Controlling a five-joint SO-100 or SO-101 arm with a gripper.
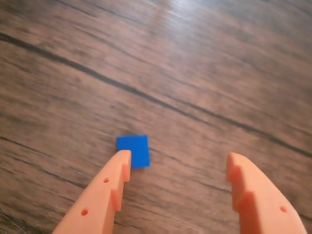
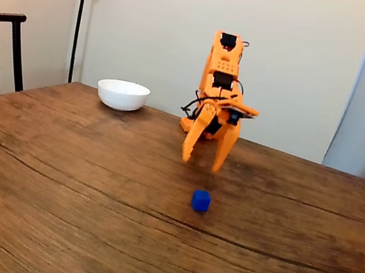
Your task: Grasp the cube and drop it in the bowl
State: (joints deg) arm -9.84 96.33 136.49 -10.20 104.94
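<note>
A small blue cube (image 2: pixel 201 200) lies on the wooden table near its middle. My orange gripper (image 2: pixel 201 162) hangs open above and slightly behind it, fingers pointing forward and partly down, not touching it. In the wrist view the cube (image 1: pixel 133 150) sits just beyond the left fingertip (image 1: pixel 122 158), and the gripper (image 1: pixel 178 158) holds nothing between its spread fingers. The white bowl (image 2: pixel 123 94) stands at the far left of the table in the fixed view, well away from cube and gripper.
The table (image 2: pixel 55 178) is dark grained wood with wide bare room around the cube. A dark chair (image 2: pixel 0 48) stands at the left edge, a lamp pole (image 2: pixel 81 12) behind the bowl. A plain wall lies behind the arm.
</note>
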